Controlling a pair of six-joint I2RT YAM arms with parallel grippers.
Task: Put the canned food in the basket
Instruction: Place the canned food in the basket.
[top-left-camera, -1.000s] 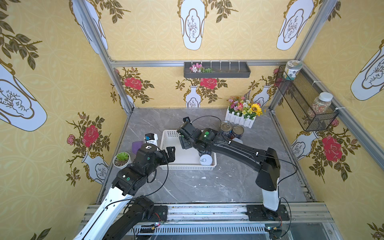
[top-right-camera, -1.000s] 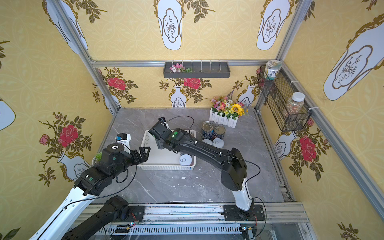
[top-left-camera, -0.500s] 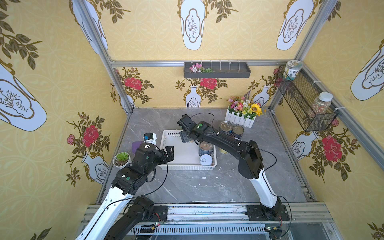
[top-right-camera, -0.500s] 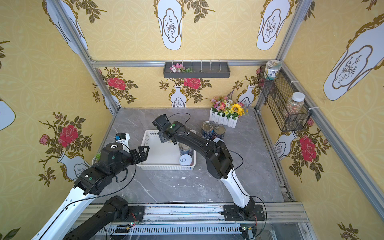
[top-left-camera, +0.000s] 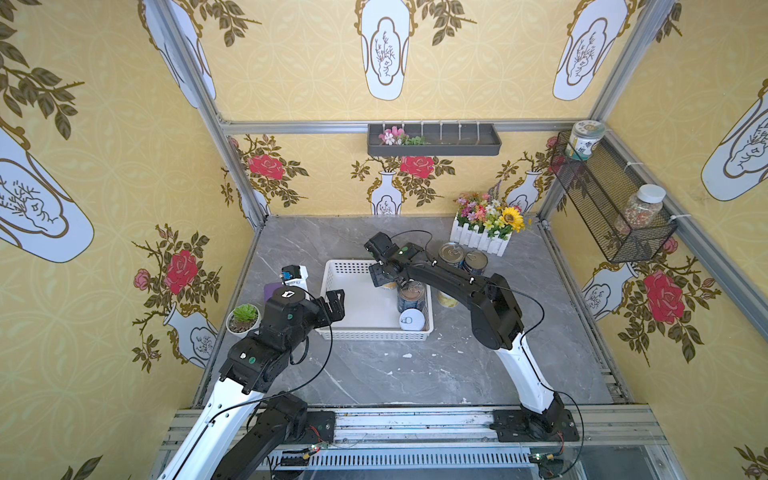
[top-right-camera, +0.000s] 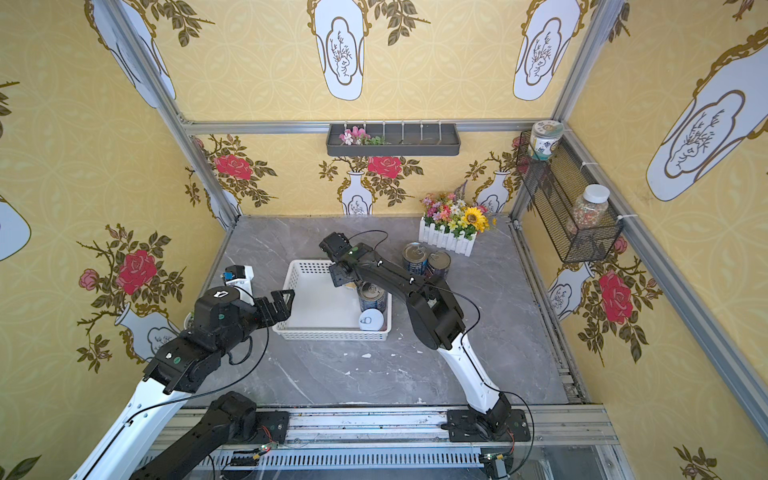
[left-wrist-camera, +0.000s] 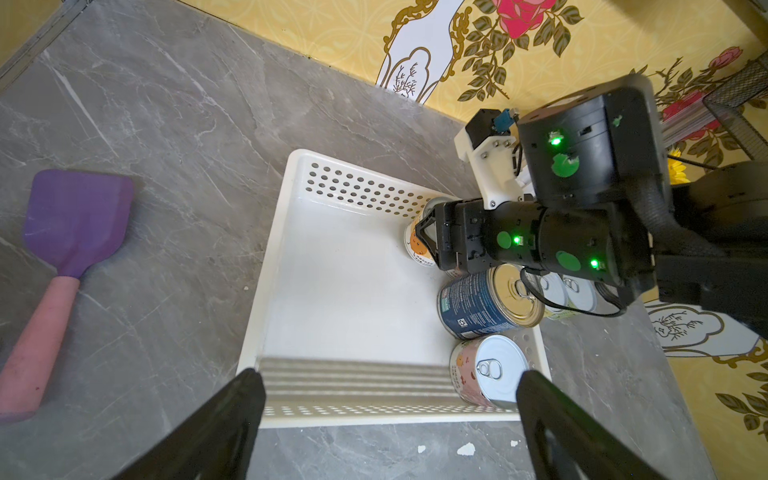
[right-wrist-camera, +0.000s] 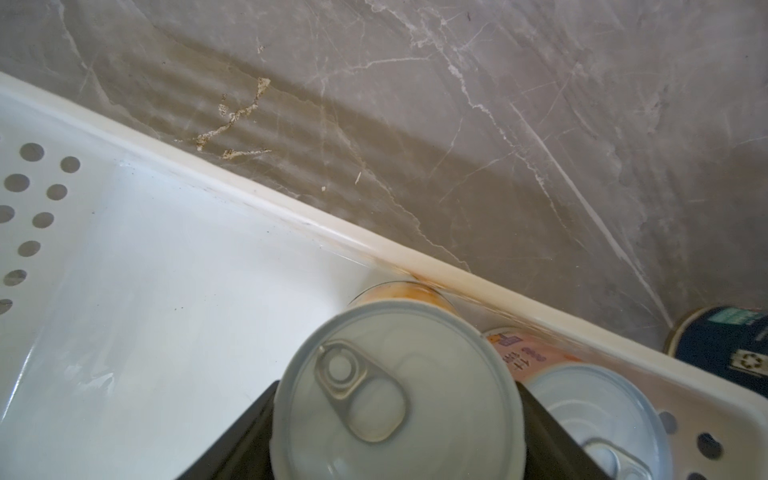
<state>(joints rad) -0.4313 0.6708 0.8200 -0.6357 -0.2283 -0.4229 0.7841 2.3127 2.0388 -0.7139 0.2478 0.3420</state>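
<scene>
The white basket (top-left-camera: 333, 286) (top-right-camera: 328, 332) (left-wrist-camera: 286, 232) (right-wrist-camera: 291, 208) sits mid-table. My right gripper (top-left-camera: 384, 280) (top-right-camera: 345, 279) (left-wrist-camera: 428, 241) (right-wrist-camera: 395, 415) is shut on a white-lidded, yellow-sided can (left-wrist-camera: 415, 243) (right-wrist-camera: 395, 390), upright in the basket's far right corner. Beside it in the basket are a pink can (right-wrist-camera: 590, 399), a blue-labelled can (top-left-camera: 411, 295) (left-wrist-camera: 478, 305) and another pink can (top-left-camera: 412, 321) (left-wrist-camera: 486, 370). Two blue cans (top-left-camera: 451, 253) (top-left-camera: 475, 262) and two yellow-green cans (top-left-camera: 446, 298) stand outside. My left gripper (top-left-camera: 334, 305) (top-right-camera: 282, 303) (left-wrist-camera: 386, 382) hangs open and empty by the basket's near left edge.
A purple spatula (left-wrist-camera: 70, 216) and a small succulent pot (top-left-camera: 243, 318) lie left of the basket. A fenced flower box (top-left-camera: 486, 232) stands at the back right. The wire shelf (top-left-camera: 615, 208) holds jars, and white crumbs (top-left-camera: 407, 355) dot the table.
My right arm has drawn back and folded at the elbow, carrying the can toward the basket's far right corner and uncovering the blue can. The left arm has barely moved.
</scene>
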